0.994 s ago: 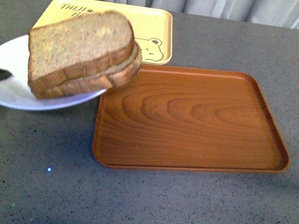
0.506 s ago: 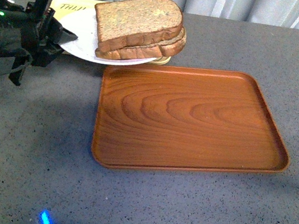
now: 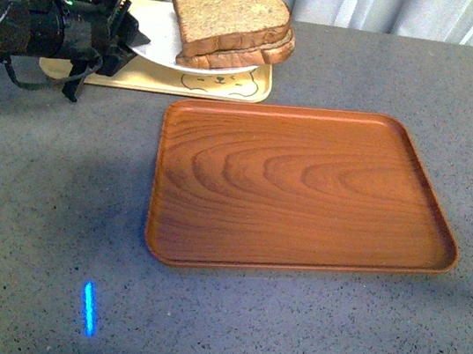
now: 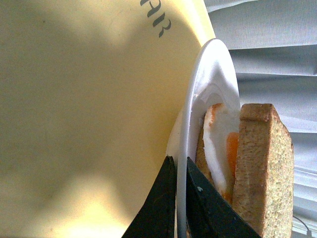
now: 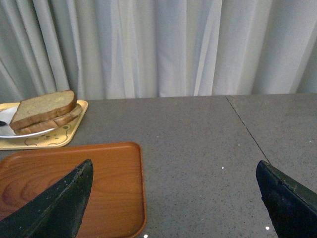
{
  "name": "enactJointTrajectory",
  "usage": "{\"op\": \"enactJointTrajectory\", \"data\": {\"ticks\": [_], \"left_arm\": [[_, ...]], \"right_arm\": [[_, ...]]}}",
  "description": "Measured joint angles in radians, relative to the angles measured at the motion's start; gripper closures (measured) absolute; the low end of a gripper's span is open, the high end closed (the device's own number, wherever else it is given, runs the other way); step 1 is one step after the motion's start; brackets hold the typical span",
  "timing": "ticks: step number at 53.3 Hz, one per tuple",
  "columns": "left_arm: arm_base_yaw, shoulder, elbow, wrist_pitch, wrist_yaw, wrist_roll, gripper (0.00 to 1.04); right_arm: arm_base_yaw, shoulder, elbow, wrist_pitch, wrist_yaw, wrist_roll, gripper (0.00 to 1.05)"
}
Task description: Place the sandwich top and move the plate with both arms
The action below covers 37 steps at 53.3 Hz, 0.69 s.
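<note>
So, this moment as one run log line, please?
left gripper: shut on plate rim | plate: over yellow tray | sandwich top: placed | right gripper: open

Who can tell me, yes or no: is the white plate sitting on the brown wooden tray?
No, the left end effector holds the plate over the yellow tray.

So the round white plate (image 3: 156, 47) with its speckled tan bread sandwich top (image 3: 232, 16) went from the frame's middle left up to top centre, over the yellow bear-print tray (image 3: 232, 87). The black left arm (image 3: 37, 21) now shows fully, upper left.
</note>
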Motion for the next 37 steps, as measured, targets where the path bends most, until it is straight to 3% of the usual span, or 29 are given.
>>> {"op": "enactJointTrajectory", "data": {"ticks": [8,21,26,37], "left_arm": [[0.002,0.032,0.049,-0.039,0.006,0.014,0.99],[0.010,0.024,0.021,-0.010,0.033,0.019,0.64],[0.029,-0.012,-0.057,0.040,0.058,0.024,0.44],[0.095,-0.106,-0.230,0.165,0.102,0.032,0.12]], "right_arm": [[0.000,0.000,0.000,0.000,0.000,0.000,0.09],[0.000,0.000,0.000,0.000,0.000,0.000,0.09],[0.000,0.000,0.000,0.000,0.000,0.000,0.09],[0.000,0.000,0.000,0.000,0.000,0.000,0.09]]}}
